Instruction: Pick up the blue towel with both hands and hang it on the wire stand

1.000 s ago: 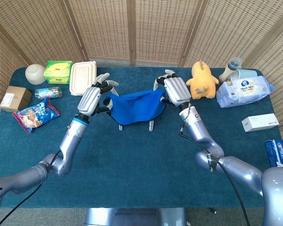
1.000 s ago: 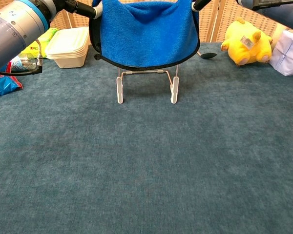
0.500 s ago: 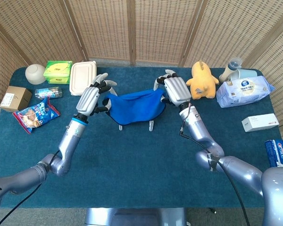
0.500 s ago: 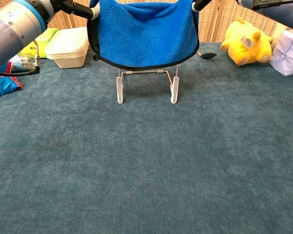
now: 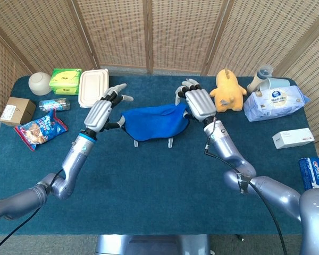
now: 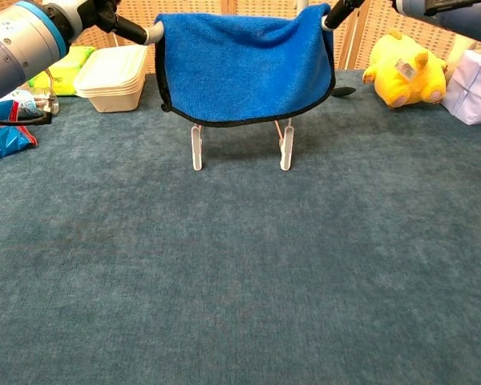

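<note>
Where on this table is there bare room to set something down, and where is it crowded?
Bare cloth spans the near side of the table, in front of the wire stand under the blue towel. The back left around the lunch box and back right beside the yellow plush are crowded.

Your left hand (image 5: 102, 112) is raised with fingers spread, only the thumb touching the left corner of the towel (image 5: 155, 122). Your right hand (image 5: 198, 103) mirrors it, back facing up, gripping the right corner. Both forearms reach forward from bent elbows
</note>
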### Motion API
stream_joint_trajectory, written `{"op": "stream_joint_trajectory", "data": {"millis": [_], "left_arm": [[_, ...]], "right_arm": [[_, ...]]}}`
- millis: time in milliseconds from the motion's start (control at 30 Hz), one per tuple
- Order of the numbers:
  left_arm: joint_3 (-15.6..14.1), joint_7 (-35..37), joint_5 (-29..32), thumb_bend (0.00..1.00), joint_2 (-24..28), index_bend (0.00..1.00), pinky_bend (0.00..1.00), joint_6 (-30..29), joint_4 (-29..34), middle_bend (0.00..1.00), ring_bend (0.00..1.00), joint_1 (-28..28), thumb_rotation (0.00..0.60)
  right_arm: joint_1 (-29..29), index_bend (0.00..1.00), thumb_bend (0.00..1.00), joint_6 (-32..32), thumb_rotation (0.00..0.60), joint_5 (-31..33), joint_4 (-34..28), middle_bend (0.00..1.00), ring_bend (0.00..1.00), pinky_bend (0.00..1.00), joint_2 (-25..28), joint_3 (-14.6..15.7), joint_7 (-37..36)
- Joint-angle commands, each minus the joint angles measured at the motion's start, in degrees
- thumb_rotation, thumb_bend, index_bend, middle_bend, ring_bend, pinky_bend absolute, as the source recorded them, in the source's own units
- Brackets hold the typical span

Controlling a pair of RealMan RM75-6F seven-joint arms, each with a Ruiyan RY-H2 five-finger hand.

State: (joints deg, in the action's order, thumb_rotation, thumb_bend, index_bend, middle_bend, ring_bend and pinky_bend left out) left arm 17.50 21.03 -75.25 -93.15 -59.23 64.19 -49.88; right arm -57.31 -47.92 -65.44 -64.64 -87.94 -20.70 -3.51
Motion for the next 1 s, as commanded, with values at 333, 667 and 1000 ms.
{"op": "stream_joint_trajectory", "data": {"millis": [333,667,1000], "left_arm": [[-0.46,-3.29,1.0,0.57,2.91,0.04,0.0,0.16,2.66,0.0,0.0,1.42,0.6],[-0.84,-3.42,1.27,0.57,3.91,0.04,0.0,-0.4,3.43,0.0,0.0,2.77,0.6],[-0.31,-2.83,1.48,0.57,4.49,0.03,0.0,-1.2,3.68,0.0,0.0,3.46,0.6]], "right_arm": [[0.01,0.06,0.28,2.35,0.6,0.27,-2.63,0.1,0.0,0.0,3.57,2.01,4.97],[-0.4,0.04,0.28,1.82,0.6,0.13,-3.08,0.1,0.0,0.0,3.88,2.48,7.59],[-0.19,0.0,0.28,1.38,0.6,-0.43,-3.13,0.08,0.0,0.0,4.76,3.95,11.16]]}}
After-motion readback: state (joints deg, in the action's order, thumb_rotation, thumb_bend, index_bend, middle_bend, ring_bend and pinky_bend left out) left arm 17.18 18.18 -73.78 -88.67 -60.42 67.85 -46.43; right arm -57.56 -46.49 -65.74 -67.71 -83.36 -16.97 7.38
